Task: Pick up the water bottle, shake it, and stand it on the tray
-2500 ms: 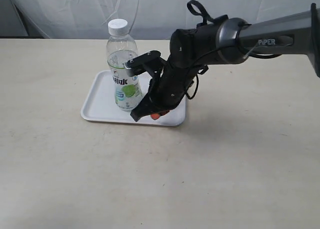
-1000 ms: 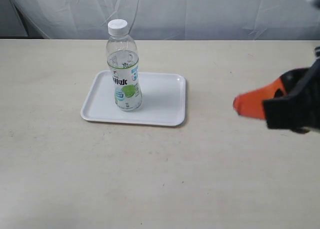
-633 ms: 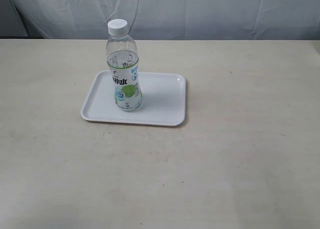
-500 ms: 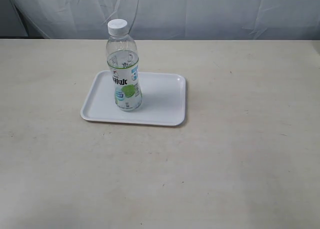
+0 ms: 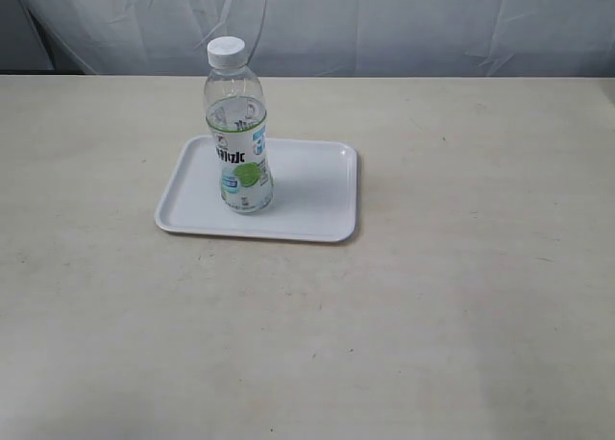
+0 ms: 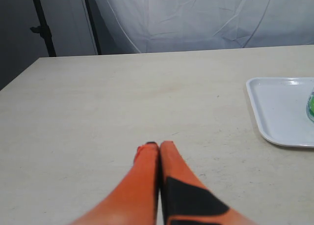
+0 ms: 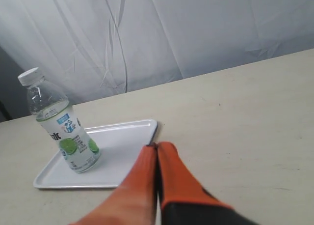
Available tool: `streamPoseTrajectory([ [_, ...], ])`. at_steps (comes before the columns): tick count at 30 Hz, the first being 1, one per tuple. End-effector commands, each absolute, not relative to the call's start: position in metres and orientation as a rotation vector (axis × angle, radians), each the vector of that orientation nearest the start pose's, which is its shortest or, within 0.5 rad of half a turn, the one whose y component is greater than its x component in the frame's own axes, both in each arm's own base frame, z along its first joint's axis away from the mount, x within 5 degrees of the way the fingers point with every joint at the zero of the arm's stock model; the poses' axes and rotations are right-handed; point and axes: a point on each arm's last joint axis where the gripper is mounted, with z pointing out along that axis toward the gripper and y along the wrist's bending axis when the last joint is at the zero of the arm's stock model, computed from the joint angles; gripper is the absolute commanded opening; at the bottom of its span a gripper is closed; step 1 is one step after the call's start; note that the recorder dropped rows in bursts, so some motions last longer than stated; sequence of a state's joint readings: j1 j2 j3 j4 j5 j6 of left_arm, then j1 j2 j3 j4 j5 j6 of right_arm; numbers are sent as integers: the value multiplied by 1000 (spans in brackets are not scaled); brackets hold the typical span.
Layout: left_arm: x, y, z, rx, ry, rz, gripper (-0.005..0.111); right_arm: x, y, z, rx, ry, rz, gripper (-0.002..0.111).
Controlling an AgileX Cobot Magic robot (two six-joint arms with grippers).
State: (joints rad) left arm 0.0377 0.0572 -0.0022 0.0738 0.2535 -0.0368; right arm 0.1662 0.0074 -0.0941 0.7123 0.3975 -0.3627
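Observation:
The water bottle [image 5: 237, 133] stands upright on the left half of the white tray [image 5: 307, 195], its white cap on top and its lime label facing the camera. The right wrist view also shows the bottle [image 7: 61, 130] upright on the tray [image 7: 122, 149]. No gripper touches it. My right gripper [image 7: 157, 146] is shut and empty, well back from the tray. My left gripper [image 6: 158, 144] is shut and empty over bare table, with a corner of the tray [image 6: 274, 109] off to one side. Neither arm appears in the exterior view.
A beige table [image 5: 432, 296] carries the tray. A white cloth backdrop [image 5: 384, 22] hangs behind the table's far edge. A dark stand [image 6: 44, 28] rises beyond the table in the left wrist view.
The right arm, which was at the bottle on the tray, drew back to the right and left the exterior view. The bottle stays upright on the tray.

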Motion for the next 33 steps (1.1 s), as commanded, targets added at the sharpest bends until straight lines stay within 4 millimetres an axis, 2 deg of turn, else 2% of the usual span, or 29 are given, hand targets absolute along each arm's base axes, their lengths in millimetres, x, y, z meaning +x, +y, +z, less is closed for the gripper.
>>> streamPoseTrajectory([
  [1, 59, 4, 188, -29, 1776, 55, 0, 44, 31, 217, -54, 1717, 581, 0],
  [6, 59, 4, 188, -29, 1776, 55, 0, 47, 24, 201, -33, 1793, 461, 0],
  [10, 59, 4, 188, -29, 1776, 55, 0, 52, 15, 186, 162, 1804, 463, 0],
  [12, 59, 4, 188, -29, 1776, 55, 0, 53, 13, 188, 224, 1774, 479, 0],
  [33, 59, 4, 188, -29, 1776, 55, 0, 54, 12, 188, 206, 1774, 447, 0],
])
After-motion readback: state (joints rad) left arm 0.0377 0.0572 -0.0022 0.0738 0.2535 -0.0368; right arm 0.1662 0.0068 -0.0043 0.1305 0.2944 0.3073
